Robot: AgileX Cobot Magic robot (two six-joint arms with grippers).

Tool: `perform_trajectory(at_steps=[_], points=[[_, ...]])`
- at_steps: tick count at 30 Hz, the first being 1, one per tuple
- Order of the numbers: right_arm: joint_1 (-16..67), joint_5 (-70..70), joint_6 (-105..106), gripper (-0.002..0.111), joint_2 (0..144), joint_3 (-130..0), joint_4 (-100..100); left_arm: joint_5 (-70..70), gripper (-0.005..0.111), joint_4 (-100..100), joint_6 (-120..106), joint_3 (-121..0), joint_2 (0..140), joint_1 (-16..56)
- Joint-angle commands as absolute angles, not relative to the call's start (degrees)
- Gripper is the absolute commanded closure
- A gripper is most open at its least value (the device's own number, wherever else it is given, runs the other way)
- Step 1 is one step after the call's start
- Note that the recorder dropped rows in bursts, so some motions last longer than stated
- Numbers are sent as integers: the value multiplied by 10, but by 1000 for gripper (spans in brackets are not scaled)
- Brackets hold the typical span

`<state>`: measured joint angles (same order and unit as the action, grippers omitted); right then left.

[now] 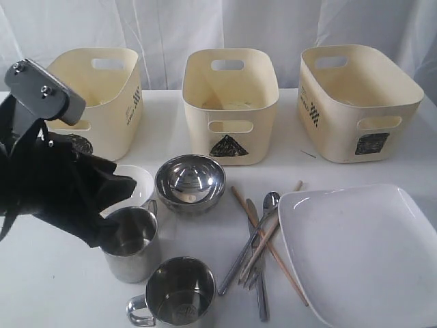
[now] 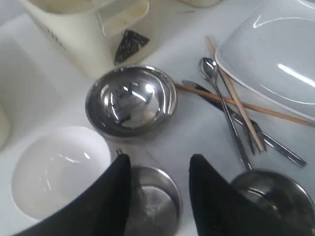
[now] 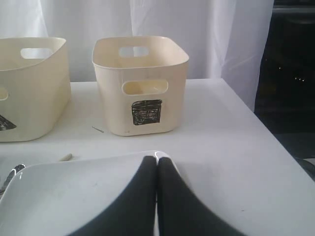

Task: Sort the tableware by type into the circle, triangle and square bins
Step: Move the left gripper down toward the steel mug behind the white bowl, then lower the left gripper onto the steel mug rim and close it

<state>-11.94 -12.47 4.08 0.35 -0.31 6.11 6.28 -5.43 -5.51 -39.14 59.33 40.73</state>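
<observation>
Step in hand: first pick-up, I judge; all three bins look empty of tableware from where I stand, though I cannot see their floors.
Left gripper [image 2: 160, 162]: jaws apart, nothing between them yet, still high above the table and pointing mostly forward, not yet astride the steel mug's rim.
Steel mug, place: upright on the table [image 1: 54, 287], just beside the small white bowl [image 1: 140, 183] and near the shiny steel bowl [image 1: 190, 181].
Second mug [image 1: 179, 294]: upright, handle outward, at the table's near edge.
Right gripper [image 3: 157, 160]: fingers pressed together, holding nothing, hanging over the edge of the large white plate [image 1: 362, 253].
Cutlery: spoon [image 1: 263, 219], fork, knife and chopsticks [image 1: 273, 249] lie in a crossed heap between the bowls and the plate.
Bins: triangle bin [image 1: 230, 102] in the middle, square bin [image 1: 355, 96] to the right; the left-hand bin [image 1: 102, 89] has its mark mostly hidden behind the arm, so probably the circle.
Next move calls for: lowering the fingers astride the mug wall, closing firmly, then lifting straight up.
Risk: the white bowl sits close; an outer finger could nudge it.
Unknown: which bin takes mugs.
</observation>
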Motion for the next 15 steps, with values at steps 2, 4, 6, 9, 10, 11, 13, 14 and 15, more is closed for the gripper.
perform_trajectory(at_steps=[2,4,6,9,10,11,13,14,15], points=[[-120,-124,43,108,0,0,62,178,62,-74,27,-425,587,382],[-120,-124,43,108,0,0,62,195,62,-74,30,-434,587,367],[-120,-124,43,108,0,0,62,201,62,-78,31,-434,590,351],[-120,-124,43,108,0,0,62,212,62,-91,32,-434,601,333],[-120,-124,43,108,0,0,62,213,62,-91,32,-434,603,332],[-120,-124,43,108,0,0,62,215,62,-91,32,-434,610,332],[-120,-124,43,108,0,0,62,215,62,-91,32,-434,622,332],[-120,-124,43,108,0,0,62,215,62,-93,32,-434,628,332],[-120,-124,43,108,0,0,62,213,62,-93,32,-434,636,332]])
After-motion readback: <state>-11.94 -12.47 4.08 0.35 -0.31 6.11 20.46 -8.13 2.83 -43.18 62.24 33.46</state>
